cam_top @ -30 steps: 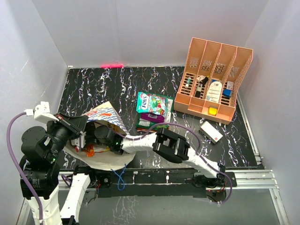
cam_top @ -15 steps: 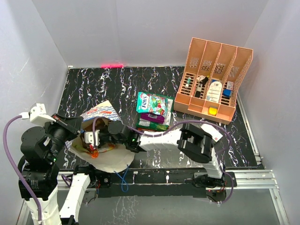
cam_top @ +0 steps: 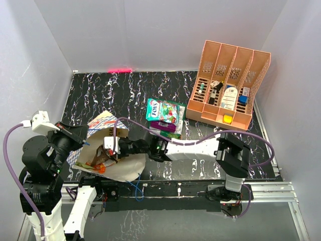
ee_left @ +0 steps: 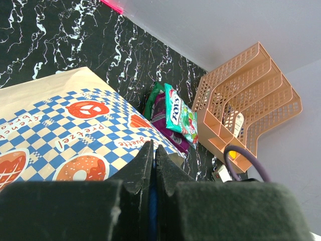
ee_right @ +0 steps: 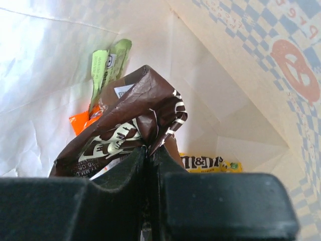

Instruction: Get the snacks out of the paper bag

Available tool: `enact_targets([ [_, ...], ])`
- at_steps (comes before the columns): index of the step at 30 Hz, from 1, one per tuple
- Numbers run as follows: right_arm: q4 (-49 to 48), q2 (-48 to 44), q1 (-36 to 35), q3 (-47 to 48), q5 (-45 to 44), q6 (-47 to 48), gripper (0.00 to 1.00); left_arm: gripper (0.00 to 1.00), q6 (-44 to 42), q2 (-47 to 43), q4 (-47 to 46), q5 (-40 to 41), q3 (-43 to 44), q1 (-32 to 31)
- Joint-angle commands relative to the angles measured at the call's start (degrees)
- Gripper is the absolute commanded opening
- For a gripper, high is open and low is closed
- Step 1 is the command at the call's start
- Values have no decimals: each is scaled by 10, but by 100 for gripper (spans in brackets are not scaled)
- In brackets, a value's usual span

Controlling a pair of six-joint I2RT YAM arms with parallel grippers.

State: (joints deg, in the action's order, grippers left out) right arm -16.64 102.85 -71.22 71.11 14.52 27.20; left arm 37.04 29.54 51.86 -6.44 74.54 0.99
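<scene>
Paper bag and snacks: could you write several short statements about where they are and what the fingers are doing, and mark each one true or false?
1. The right fingers are closed on a dark brown packet inside the paper bag. True.
2. That packet is the only thing in the bag. False: a green packet, an orange packet and a yellow packet also lie in it.
3. A teal packet lies on the table, outside the bag. True.
4. The left fingers stand wide open. False: they are shut, gripping the bag.
5. The purple packet stands in the orange rack. False: it lies on the table beside the teal one.
</scene>
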Motion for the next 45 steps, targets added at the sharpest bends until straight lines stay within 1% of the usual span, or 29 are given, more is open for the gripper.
enact_targets([
  [1,94,-46,12,28,60,17,7,0,-15,2,-13,-17,9,-1],
  [4,296,-33,13,83,171,139,9,0,-23,0,-17,-34,7,-2],
  [6,369,-32,16,106,192,170,14,0,-25,-4,-24,-46,0,-1],
  [8,389,-32,18,108,183,172,35,0,-25,-7,-30,-50,-8,-1],
  [9,396,-32,18,111,174,171,41,0,-22,-8,-33,-52,-12,-1],
  [10,402,-32,18,116,163,167,46,0,-21,-9,-35,-53,-15,-1],
  [12,416,-43,15,119,156,162,51,0,-20,-7,-39,-55,-16,-1],
  [16,425,-98,-17,80,122,185,63,0,-21,-2,-38,-56,-11,-1],
  [19,393,-158,-43,30,81,197,72,0,-20,-1,-39,-56,-11,-2],
  [22,337,-216,-53,-26,56,196,78,0,-17,1,-43,-61,-16,-2],
  [25,257,-269,-55,-108,63,189,79,0,-14,1,-46,-65,-19,-2],
  [28,155,-301,-68,-179,69,151,79,0,-12,2,-47,-67,-18,-2],
  [29,116,-309,-70,-206,68,136,79,0,-11,4,-47,-67,-15,-2],
  [31,73,-324,-74,-249,59,146,79,0,-13,8,-43,-66,-7,-1],
  [35,37,-343,-75,-322,-15,206,77,0,-13,10,-40,-65,-2,-2],
  [38,8,-361,-75,-382,-34,270,78,0,-10,10,-41,-67,-6,-2],
  [40,-40,-364,-81,-414,-58,292,82,0,-8,11,-43,-71,-8,-2],
  [41,-74,-362,-83,-430,-68,293,87,0,-8,11,-45,-73,-8,-2],
  [42,-115,-359,-84,-450,-71,293,89,0,-8,11,-45,-73,-7,-1],
  [45,-175,-337,-94,-469,-81,298,91,0,-8,13,-43,-70,-3,-2],
])
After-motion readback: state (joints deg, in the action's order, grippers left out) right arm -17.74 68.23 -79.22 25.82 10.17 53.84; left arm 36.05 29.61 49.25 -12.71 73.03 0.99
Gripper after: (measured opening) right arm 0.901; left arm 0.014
